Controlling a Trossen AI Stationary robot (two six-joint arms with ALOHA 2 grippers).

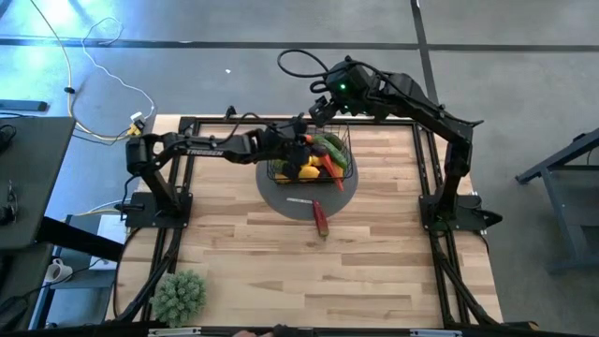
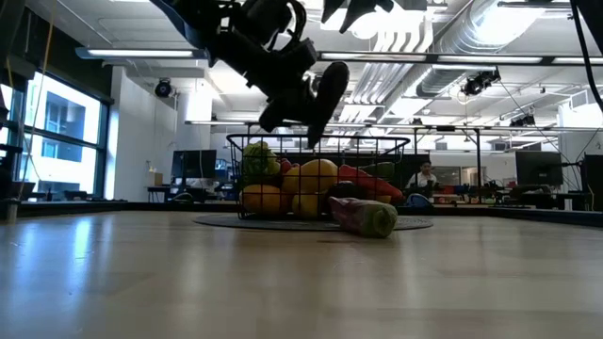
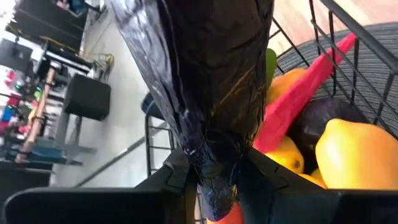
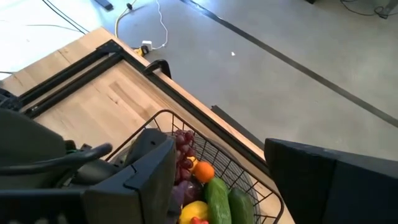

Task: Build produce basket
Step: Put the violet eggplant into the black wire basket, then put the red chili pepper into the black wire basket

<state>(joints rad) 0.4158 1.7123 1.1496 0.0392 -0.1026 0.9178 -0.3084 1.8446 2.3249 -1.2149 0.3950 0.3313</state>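
Note:
The black wire basket (image 1: pixel 279 174) stands on a flat grey round disc (image 1: pixel 281 198) at the table's far middle. It holds yellow and orange fruits (image 2: pixel 301 188), a red chili (image 3: pixel 305 87), purple grapes (image 4: pixel 183 152) and cucumbers (image 4: pixel 217 199). My left gripper (image 1: pixel 298 142) comes from the table's left and is shut on a dark, shiny eggplant (image 3: pixel 205 74) above the basket's middle. My right gripper (image 1: pixel 323 108) is open and empty, high over the basket's far edge. My left gripper pinches the eggplant between its two fingers at one end (image 3: pixel 214 171). The rest of the eggplant stretches away from the fingers. In the low view the eggplant (image 2: pixel 325 94) slants downward, lifted clear above the basket's rim (image 2: pixel 320 141).
A red piece of produce with a green end (image 1: pixel 320 217) lies on the table just near of the disc. A green leafy bunch (image 1: pixel 178 295) sits at the near left corner. Black frame rails (image 1: pixel 426 178) run along the table's left and right sides.

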